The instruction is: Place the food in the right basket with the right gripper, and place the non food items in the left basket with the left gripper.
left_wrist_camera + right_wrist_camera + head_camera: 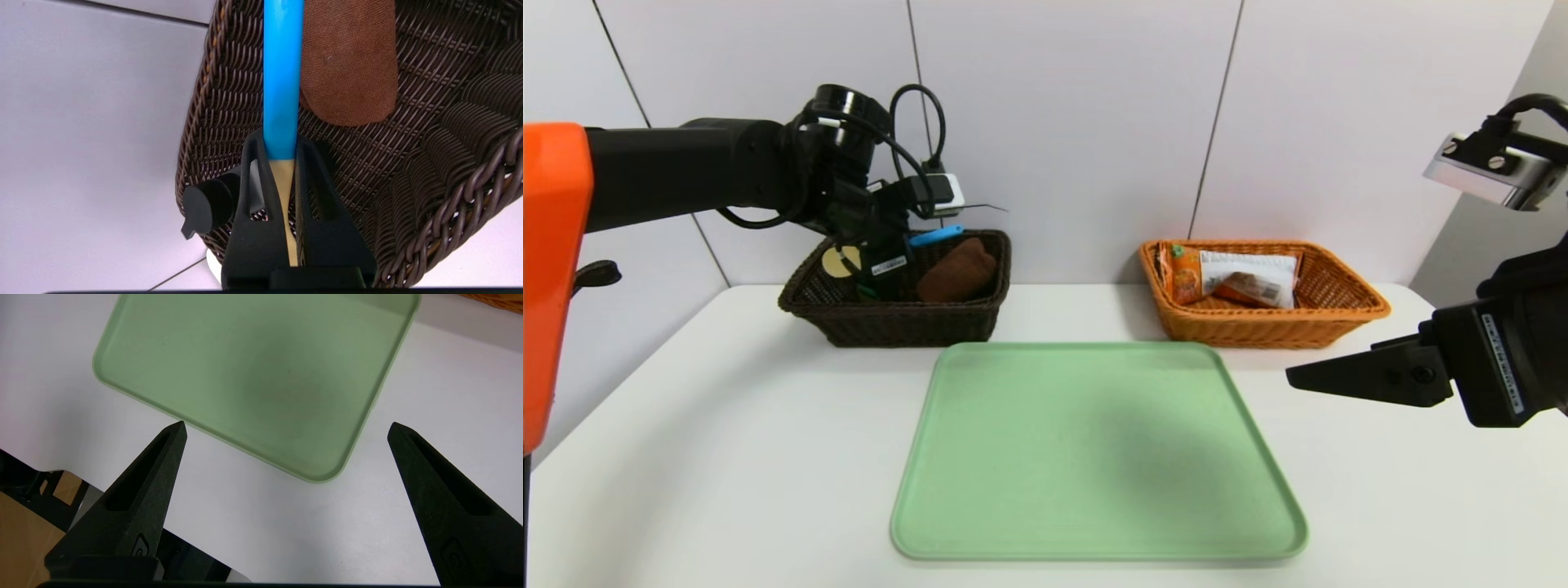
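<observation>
Nearly done, by the look of it. Green tray (1094, 449) bare on the counter (727, 457). Beside the tray, right gripper (286, 428) idle, jaws wide apart, holding nothing. Beyond the tray, snack packet (1241, 278) lying in the orange-tan basket (1339, 314); brown cloth (960, 269) and pump bottle (204, 208) in the dark basket (890, 322). Left gripper (282, 151) over that basket, jaws clamped on the spoon (280, 81); only release left. Grip plain only in the left wrist view.
</observation>
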`<state>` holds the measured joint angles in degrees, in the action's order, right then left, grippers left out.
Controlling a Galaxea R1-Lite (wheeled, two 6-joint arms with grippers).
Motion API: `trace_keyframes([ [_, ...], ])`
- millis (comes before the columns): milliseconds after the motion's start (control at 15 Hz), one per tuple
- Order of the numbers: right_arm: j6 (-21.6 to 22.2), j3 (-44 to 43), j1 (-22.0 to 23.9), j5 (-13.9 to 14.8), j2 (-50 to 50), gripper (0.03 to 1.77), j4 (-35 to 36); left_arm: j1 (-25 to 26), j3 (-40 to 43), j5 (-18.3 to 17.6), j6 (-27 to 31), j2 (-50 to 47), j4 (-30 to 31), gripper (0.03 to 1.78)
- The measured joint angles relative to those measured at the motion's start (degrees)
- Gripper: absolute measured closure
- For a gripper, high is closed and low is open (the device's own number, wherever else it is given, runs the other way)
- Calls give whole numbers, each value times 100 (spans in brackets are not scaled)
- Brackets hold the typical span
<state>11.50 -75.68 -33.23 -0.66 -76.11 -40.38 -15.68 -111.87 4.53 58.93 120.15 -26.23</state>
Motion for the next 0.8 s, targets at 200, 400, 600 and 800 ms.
trace_keyframes([
  [200, -6, -6, 2, 0, -5, 10, 2, 5, 0, 0, -11, 61, 63, 132],
  [400, 2, -9, 2, -2, 1, 10, -5, 2, 0, 1, -11, 110, 83, 93],
  [600, 5, -9, 2, -2, 26, 10, -5, 2, -6, 1, -41, 46, 88, 67],
  [800, 11, -9, 2, 2, 48, 10, -9, 2, -37, 6, -317, -299, 160, 48],
])
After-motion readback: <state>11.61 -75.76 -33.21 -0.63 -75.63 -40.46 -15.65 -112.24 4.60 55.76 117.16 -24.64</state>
